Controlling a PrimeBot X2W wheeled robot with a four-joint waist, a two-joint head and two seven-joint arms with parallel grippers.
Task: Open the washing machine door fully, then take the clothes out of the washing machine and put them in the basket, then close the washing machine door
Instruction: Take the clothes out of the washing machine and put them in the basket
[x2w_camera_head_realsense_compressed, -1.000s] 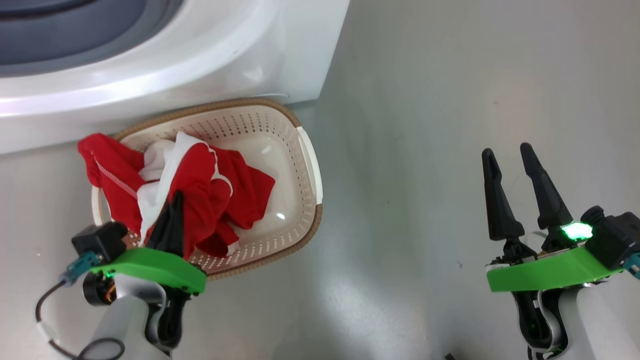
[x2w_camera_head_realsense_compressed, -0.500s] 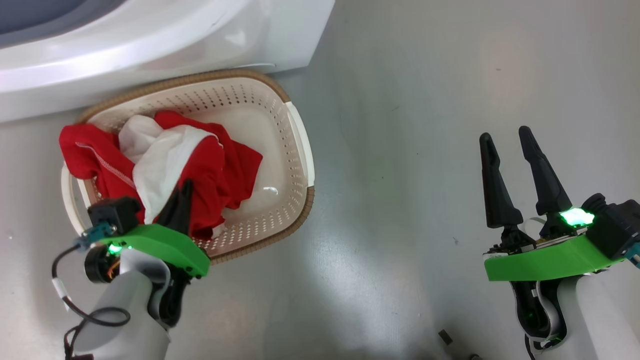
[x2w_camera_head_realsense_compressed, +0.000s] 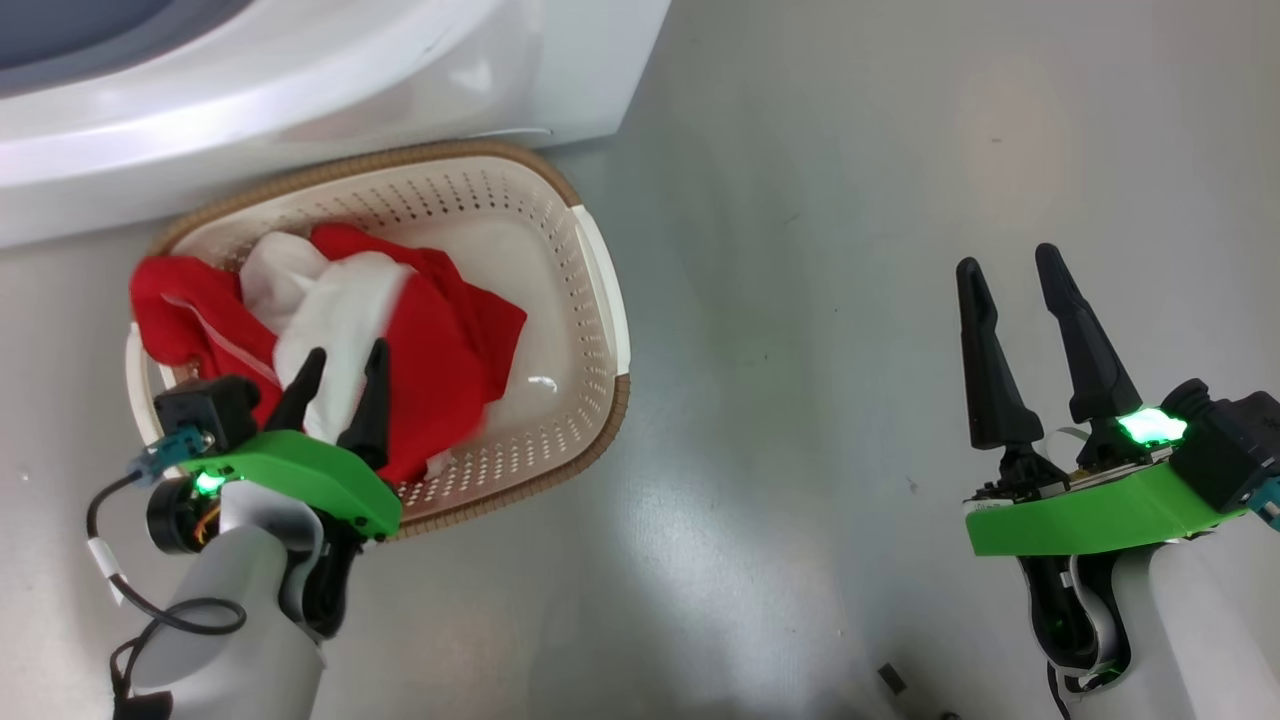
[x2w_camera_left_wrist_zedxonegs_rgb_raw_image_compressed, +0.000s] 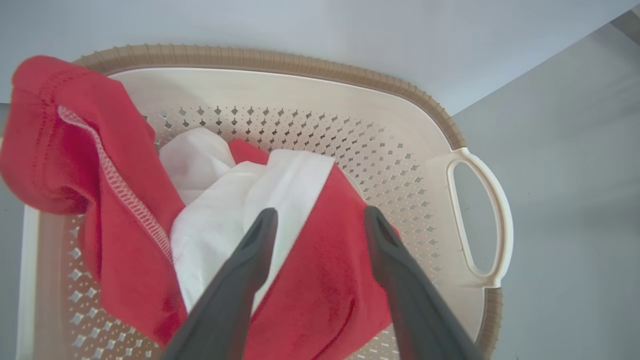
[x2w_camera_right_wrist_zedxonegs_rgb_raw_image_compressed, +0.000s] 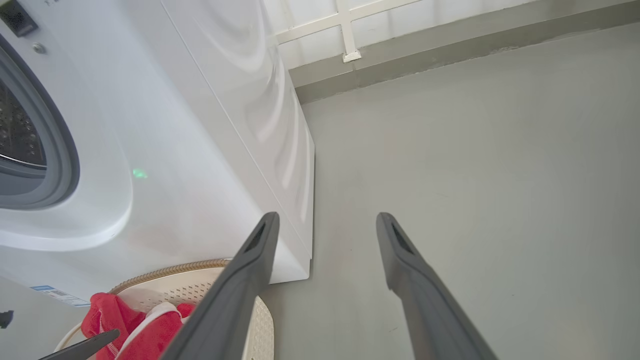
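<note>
— Green plastic cuffs, pale round forearms, both low and close. What is the left gripper (x2w_camera_head_realsense_compressed: 346, 350) doing?
— It leans up over the near side of the basket (x2w_camera_head_realsense_compressed: 470, 152). Its two long, dark, pointy fingers stand apart and pinch nothing. The clothes (x2w_camera_head_realsense_compressed: 440, 340) lie just under the tips.
— And the right gripper (x2w_camera_head_realsense_compressed: 1007, 258)?
— It points up over the smooth grey floor (x2w_camera_head_realsense_compressed: 820, 300), well away from the basket. Its fingers are spread wide and it is empty.
— Where are the clothes?
— In the basket, a soft crumpled red heap with white parts and a zigzag white stitch. One red bit hangs over the left rim.
— And the basket?
— Cream plastic full of little holes, with round corners, ribbed brown trim and a white loop handle. Right behind it stands the shiny white washing machine (x2w_camera_head_realsense_compressed: 300, 90).
</note>
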